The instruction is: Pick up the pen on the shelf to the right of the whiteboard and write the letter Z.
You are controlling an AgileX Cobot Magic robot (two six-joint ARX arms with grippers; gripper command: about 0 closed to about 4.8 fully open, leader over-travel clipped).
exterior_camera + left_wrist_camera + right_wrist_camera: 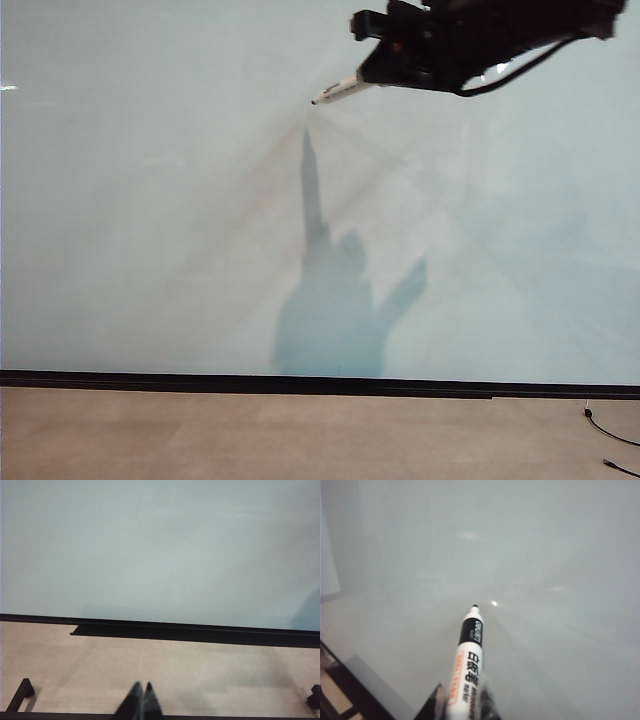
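Observation:
The whiteboard (pixel 150 200) fills most of the exterior view, pale and glossy, with no strokes on it. High at the right of that view my right gripper (pixel 385 72) is shut on the pen (pixel 340 90), whose dark tip points left toward the board and hangs a little off its surface. In the right wrist view the pen (pixel 467 665) is a white marker with black print and a black collar, clamped in the right gripper (pixel 465 702), its tip aimed at the whiteboard (pixel 545 555). My left gripper (pixel 141 686) is shut and holds nothing, low over the floor before the whiteboard (pixel 160 545).
A black strip (pixel 300 383) runs along the board's bottom edge, above a beige floor (pixel 250 435). A black tray ledge (pixel 175 630) sits under the board in the left wrist view. Thin black cables (pixel 610 435) lie at the lower right. The arm's shadow (pixel 330 310) falls on the board.

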